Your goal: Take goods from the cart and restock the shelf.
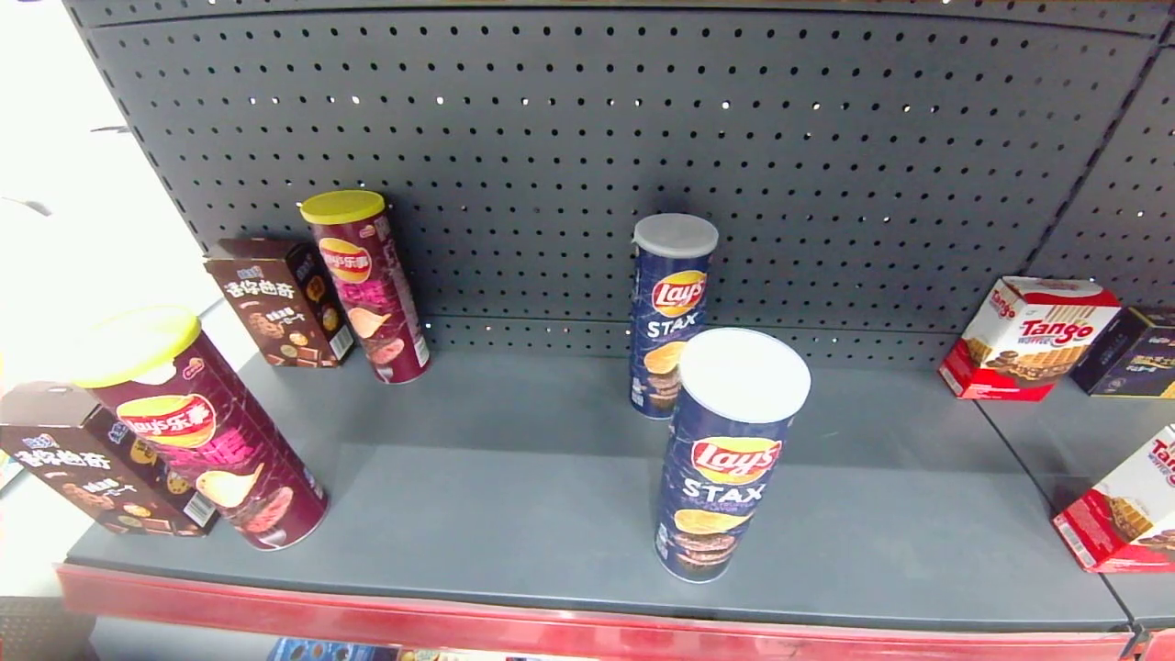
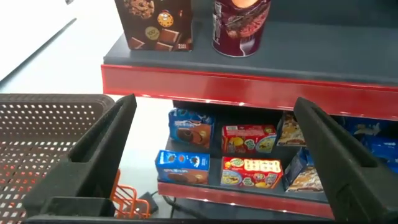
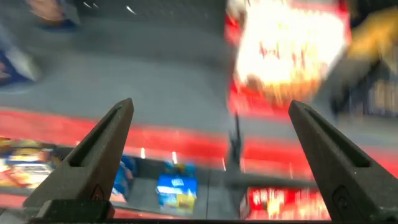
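Note:
The grey shelf (image 1: 514, 477) holds two blue chip cans with white lids, one near the front edge (image 1: 721, 459) and one at the back (image 1: 668, 312). At the left stand two maroon cans with yellow lids (image 1: 197, 431) (image 1: 367, 285) and two brown cookie boxes (image 1: 87, 473) (image 1: 280, 303). My left gripper (image 2: 214, 102) is open and empty, below the shelf's red front edge (image 2: 249, 87), with the black mesh cart basket (image 2: 37, 143) beside it. My right gripper (image 3: 211, 104) is open and empty, facing a red-and-white wafer box (image 3: 286, 50) on the shelf.
Red-and-white wafer boxes (image 1: 1033, 335) (image 1: 1124, 509) and a dark box (image 1: 1134, 353) stand on the neighbouring shelf section at the right. A pegboard wall (image 1: 587, 138) backs the shelf. The lower shelf carries blue cookie boxes (image 2: 186, 146) and red boxes (image 2: 249, 155).

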Controlling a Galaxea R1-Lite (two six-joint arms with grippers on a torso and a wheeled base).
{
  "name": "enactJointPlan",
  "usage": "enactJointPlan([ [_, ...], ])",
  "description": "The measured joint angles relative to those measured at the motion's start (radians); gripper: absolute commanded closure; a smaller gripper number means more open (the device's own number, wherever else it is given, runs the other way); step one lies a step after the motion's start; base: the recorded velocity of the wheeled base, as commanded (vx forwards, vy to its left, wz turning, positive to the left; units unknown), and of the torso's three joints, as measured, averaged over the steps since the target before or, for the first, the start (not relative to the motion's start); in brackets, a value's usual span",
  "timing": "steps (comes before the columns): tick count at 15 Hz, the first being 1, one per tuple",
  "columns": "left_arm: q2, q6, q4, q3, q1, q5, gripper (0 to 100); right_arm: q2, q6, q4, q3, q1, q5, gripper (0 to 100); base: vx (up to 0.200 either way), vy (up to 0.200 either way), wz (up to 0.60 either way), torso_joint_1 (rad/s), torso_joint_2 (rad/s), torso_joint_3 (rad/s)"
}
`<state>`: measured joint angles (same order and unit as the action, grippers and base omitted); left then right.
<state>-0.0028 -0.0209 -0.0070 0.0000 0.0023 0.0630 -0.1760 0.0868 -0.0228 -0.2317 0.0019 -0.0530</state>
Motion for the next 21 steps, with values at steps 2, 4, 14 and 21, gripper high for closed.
enactJointPlan([
  [2,0.000,-0.003,0.000,0.000,0.000,0.002,0,-0.164,0.039,-0.004,-0.140,0.026,-0.088,0,0.000,0.000,0.00,0.000,0.00,0.000],
  [4,0.000,-0.003,0.000,0.000,0.000,0.003,0,-0.330,0.079,0.000,-0.237,0.094,-0.160,0,0.000,0.000,0.00,0.000,0.00,0.000],
  [14,0.001,-0.003,0.000,0.000,0.000,0.003,0,-1.019,0.134,0.286,-0.323,0.435,-0.145,0,0.000,0.000,0.00,0.000,0.00,0.000],
  [21,0.001,-0.002,0.000,0.000,0.000,0.001,0,-1.213,0.130,0.304,-0.407,0.510,-0.100,0,0.000,0.000,0.00,0.000,0.00,0.000],
])
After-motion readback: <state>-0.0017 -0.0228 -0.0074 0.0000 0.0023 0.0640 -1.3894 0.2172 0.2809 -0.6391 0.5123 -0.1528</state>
